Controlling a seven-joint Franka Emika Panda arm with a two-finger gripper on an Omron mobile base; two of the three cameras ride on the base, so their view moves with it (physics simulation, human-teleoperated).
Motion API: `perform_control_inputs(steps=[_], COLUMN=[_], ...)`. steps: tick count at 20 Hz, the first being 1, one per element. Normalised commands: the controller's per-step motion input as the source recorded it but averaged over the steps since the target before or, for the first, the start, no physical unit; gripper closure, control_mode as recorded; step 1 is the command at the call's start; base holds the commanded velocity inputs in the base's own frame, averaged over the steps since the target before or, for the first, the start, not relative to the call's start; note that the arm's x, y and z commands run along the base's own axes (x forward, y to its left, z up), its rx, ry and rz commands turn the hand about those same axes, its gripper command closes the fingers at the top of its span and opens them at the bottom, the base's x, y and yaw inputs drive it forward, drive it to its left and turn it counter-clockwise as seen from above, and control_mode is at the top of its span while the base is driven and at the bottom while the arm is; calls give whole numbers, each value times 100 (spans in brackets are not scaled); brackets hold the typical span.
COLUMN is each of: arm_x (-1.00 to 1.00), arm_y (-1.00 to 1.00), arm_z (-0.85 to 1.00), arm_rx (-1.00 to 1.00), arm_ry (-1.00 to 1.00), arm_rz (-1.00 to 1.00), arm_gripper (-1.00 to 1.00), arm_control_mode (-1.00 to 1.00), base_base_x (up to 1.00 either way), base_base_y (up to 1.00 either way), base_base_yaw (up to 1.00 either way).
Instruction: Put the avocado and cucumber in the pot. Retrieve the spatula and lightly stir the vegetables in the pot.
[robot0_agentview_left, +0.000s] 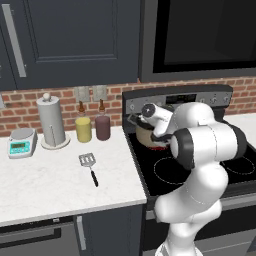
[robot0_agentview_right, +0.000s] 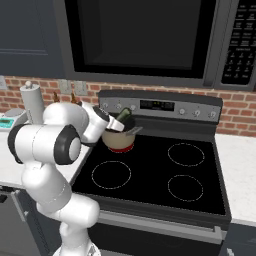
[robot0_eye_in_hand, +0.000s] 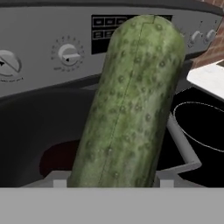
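My gripper (robot0_agentview_right: 121, 122) is shut on the cucumber (robot0_agentview_right: 124, 115), a stubby olive-green cylinder tilted upward just over the rim of the tan pot (robot0_agentview_right: 118, 140). The pot stands on the stove's rear left burner. In the hand view the cucumber (robot0_eye_in_hand: 131, 100) rises up the middle, with the pot's dark interior (robot0_eye_in_hand: 35, 127) behind it and a grey side handle (robot0_eye_in_hand: 183, 151) to its right. The spatula (robot0_agentview_left: 89, 165), with its silver slotted head and black handle, lies on the white counter left of the stove. The avocado is hidden from view.
A paper towel roll (robot0_agentview_left: 51, 121), a small scale (robot0_agentview_left: 22, 142), a yellow bottle (robot0_agentview_left: 83, 128) and a dark red bottle (robot0_agentview_left: 103, 125) line the back of the counter. The stove's control panel (robot0_agentview_right: 160, 106) rises behind the pot, and a microwave (robot0_agentview_right: 145, 35) hangs above.
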Motion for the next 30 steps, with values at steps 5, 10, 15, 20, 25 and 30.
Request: perform_control_inputs(steps=[5,10,15,20,25,30], arm_x=[-1,-8,-38,-96,-100,-83], arm_y=[0,0,0,5,39,77], arm_z=[24,33,57,66,30,21], arm_rx=[0,0,0,3,13,25], arm_ry=[0,0,0,-1,11,27], arm_rz=[-3,-3,-1,0,0,10], arm_gripper=[-100,-100,-100,-100,-100,-100], arm_control_mode=[-100,-100,-100,-100,-100,-100], base_base_x=[0,0,0,0,0,0], base_base_y=[0,0,0,0,0,0], base_base_yaw=[0,0,0,0,0,0])
